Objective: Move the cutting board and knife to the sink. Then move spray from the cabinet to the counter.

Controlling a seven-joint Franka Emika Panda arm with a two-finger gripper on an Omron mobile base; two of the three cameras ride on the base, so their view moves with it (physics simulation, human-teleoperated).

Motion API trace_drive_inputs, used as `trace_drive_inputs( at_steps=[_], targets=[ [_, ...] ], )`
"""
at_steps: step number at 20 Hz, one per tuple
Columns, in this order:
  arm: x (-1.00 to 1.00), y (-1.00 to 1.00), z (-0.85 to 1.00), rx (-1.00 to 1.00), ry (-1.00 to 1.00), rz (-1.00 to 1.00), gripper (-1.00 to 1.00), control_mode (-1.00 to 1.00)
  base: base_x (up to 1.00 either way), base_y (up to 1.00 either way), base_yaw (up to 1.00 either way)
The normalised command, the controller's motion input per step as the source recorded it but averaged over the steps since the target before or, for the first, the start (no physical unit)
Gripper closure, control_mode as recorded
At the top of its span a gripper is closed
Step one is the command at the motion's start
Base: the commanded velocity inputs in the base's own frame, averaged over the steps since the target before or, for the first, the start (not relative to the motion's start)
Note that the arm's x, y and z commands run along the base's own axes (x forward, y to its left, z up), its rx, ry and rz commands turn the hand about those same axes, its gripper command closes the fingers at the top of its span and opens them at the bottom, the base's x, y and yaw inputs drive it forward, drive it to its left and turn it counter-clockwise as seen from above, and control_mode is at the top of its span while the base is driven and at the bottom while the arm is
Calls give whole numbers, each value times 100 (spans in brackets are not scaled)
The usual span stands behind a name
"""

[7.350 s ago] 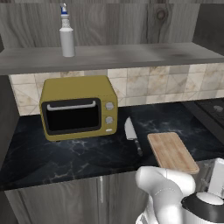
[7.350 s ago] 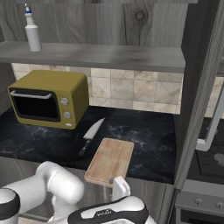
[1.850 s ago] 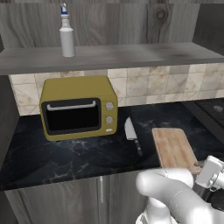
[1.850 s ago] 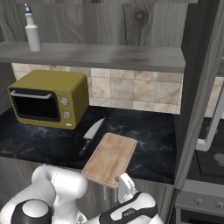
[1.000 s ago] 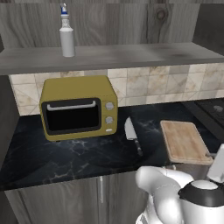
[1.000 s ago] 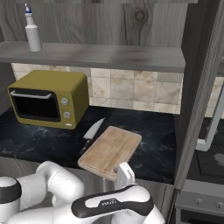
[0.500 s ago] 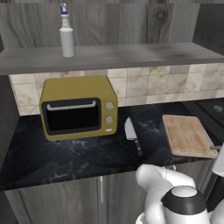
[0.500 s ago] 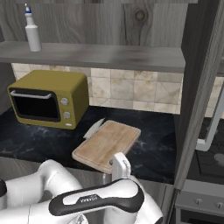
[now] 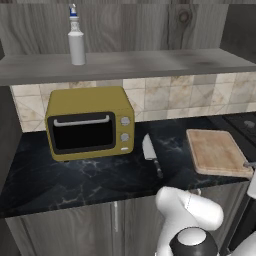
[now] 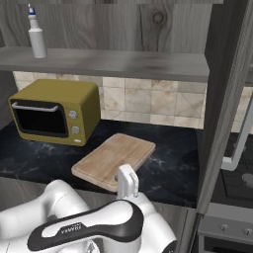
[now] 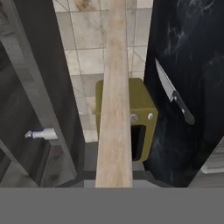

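The hand (image 10: 127, 182) was closed on the near edge of the cutting board (image 10: 114, 160), gripping it. In the right base view the board was raised off the black marble surface (image 10: 170, 168), with its near edge at the hand and its far edge pointing toward the tiled wall (image 10: 148, 105). In the left base view the cutting board (image 9: 217, 152) appeared at the right end of the surface (image 9: 60, 177), its front right corner meeting the hand (image 9: 251, 175) at the frame edge. In the hand view the cutting board (image 11: 115, 96) was seen edge-on as a narrow wooden strip running up the middle of the frame.

The knife (image 9: 151, 153) lay flat on the surface between the yellow oven (image 9: 90, 122) and the board, apart from both, blade toward the wall and dark handle toward the front edge.

The spray (image 9: 76, 36) stood upright on the grey shelf board of the cabinet (image 9: 135, 62), above the oven and toward the left end of the shelf.
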Motion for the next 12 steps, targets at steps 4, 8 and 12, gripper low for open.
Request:
trace_drive_inputs(
  at_steps=[4, 8, 12],
  targets=[
    [-20, 12, 20, -1, 0, 0, 100, -100, 0, 0, 0],
    [-2, 1, 0, 0, 1, 0, 100, -100, 0, 0, 0],
    [0, 0, 0, 0, 0, 0, 100, -100, 0, 0, 0]
  ],
)
